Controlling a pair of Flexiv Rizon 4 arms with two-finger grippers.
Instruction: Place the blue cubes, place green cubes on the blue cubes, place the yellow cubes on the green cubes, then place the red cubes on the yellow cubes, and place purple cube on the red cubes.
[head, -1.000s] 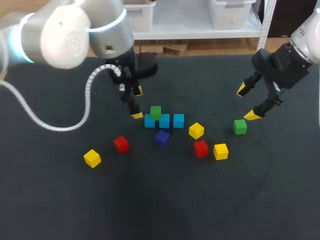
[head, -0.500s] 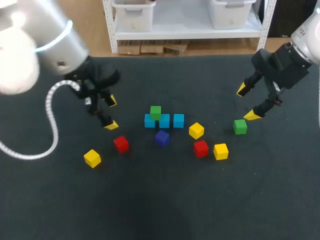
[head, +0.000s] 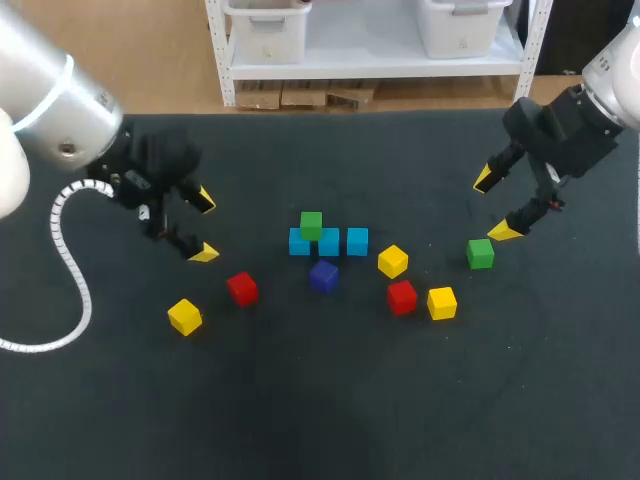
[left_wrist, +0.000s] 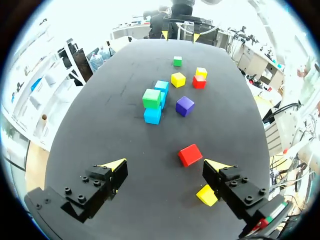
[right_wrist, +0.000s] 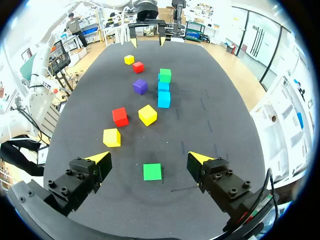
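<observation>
L hand (head: 203, 226) & R hand (head: 494, 205) wide open, empty. Risk: off-centre grab of loose green (head: 480, 253), or nudging blue row (head: 329, 242) & stacked green (head: 311, 225) when placing.

Green cube (head: 311, 224) atop blue cube row (head: 329, 243); left gripper (head: 204, 226), right gripper (head: 494, 205) spread, empty.

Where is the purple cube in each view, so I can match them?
Head view: purple cube just below the blue row, mid-table.
Left wrist view: purple cube beside the blue row, beyond a red cube.
Right wrist view: purple cube beside the blue row, past a yellow cube.
Shared landmark: green cube stacked on the blue row's end.
</observation>
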